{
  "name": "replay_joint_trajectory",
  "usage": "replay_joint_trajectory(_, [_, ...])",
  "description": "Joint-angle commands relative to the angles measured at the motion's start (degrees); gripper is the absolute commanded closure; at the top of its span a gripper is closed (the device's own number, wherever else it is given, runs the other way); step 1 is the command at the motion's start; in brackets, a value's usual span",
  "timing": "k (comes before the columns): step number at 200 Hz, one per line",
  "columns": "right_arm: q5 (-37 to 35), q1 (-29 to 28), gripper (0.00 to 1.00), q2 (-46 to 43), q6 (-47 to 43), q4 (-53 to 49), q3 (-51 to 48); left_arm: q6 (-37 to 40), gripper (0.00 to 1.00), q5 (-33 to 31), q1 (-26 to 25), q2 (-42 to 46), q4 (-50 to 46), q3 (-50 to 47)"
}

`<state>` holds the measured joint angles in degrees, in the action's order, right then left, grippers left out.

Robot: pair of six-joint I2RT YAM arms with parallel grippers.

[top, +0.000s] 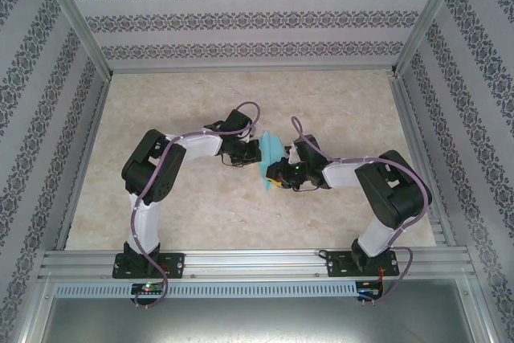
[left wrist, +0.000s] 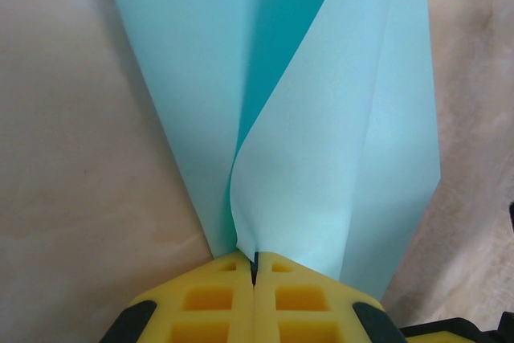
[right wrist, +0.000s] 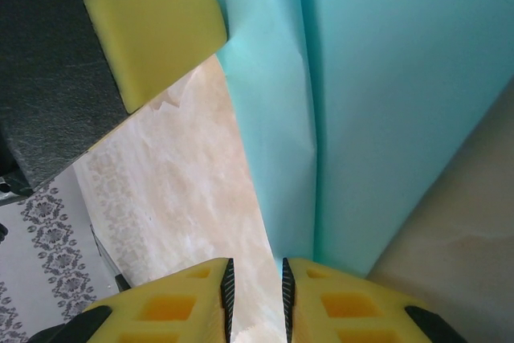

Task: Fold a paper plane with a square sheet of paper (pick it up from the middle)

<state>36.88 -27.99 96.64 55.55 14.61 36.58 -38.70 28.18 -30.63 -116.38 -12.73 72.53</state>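
The square sheet of paper is folded into a narrow turquoise paper plane (top: 271,155) with creased layers, resting on the table between both arms. My left gripper (left wrist: 254,267) is shut on the paper plane (left wrist: 321,118) where its layers come together, with the flaps fanning away from the fingertips. My right gripper (right wrist: 255,287) is slightly open; bare table shows in the gap and nothing is clamped. The paper plane (right wrist: 385,78) rises just beyond and beside its right finger (right wrist: 321,295). The left gripper's yellow finger (right wrist: 152,30) shows at the upper left of the right wrist view.
The marbled beige table (top: 177,206) is bordered by an aluminium frame (top: 257,261) in front and patterned walls (top: 241,22) at the back and sides. Both grippers (top: 257,153) (top: 275,173) meet near the table's middle, elbows spread outward.
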Motion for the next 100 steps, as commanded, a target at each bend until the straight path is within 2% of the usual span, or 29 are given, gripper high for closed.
replay_joint_trajectory(1, [0.42, -0.84, 0.75, 1.26, 0.02, 0.21, 0.69, 1.78, 1.00, -3.93, 0.75, -2.89, -3.56, -0.46])
replay_joint_trajectory(100, [1.09, -1.80, 0.74, 3.55, 0.18, 1.11, 3.56, 1.59, 1.00, -3.06, 0.75, -4.03, -2.84, -0.89])
